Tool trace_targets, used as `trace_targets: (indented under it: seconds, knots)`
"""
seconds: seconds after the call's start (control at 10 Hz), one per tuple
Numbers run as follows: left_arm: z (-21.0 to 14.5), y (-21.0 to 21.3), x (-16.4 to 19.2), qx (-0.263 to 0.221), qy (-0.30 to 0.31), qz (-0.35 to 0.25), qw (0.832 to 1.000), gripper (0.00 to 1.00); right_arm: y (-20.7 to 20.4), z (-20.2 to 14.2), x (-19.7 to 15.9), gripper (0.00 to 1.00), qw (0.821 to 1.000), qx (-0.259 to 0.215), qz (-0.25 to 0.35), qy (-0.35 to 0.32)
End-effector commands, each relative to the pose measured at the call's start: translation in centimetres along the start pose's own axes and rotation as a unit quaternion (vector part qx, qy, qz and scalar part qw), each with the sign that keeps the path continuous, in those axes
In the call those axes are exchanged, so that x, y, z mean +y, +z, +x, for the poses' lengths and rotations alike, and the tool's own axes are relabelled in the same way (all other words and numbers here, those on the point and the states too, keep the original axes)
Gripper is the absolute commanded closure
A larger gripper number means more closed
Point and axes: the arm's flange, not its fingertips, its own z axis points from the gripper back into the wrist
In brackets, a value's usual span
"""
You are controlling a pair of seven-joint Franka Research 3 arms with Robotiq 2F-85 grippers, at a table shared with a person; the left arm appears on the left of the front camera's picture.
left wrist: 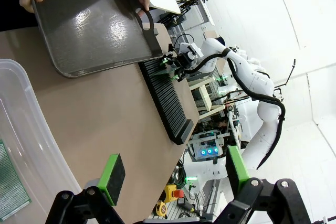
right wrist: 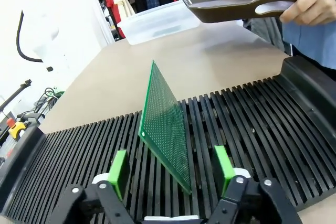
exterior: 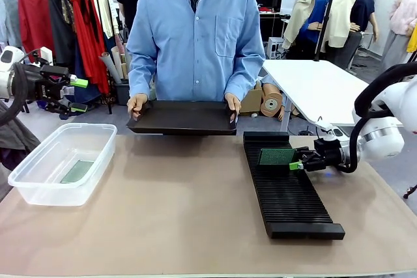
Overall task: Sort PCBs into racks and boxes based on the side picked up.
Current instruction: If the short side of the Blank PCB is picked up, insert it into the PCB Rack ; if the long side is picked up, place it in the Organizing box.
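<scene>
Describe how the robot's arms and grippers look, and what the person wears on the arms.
Both arms are glossy white with black cables. The left gripper and right gripper are black with bright green pads. The person's sleeves are light blue, long shirt sleeves.

A shallow black tray [exterior: 182,117] is held level above the far edge of the brown table [exterior: 169,213]. A clothes rail with red and dark garments [exterior: 65,11] stands at back left. A white table [exterior: 319,86] and cardboard rolls [exterior: 270,101] stand at back right.
</scene>
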Motion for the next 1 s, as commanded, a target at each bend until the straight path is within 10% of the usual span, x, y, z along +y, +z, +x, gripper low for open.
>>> trace_targets:
  seconds: [0.0,0.9]
  knots:
    - [0.09,0.09,-0.12,0.000,0.002,0.002,1.000,0.00,0.35,0.09,-0.25,0.00,1.000,0.000,0.001,0.011]
    - [0.09,0.09,-0.12,0.000,0.002,0.002,1.000,0.00,0.54,0.00,0.13,0.00,1.000,-0.005,0.000,0.006]
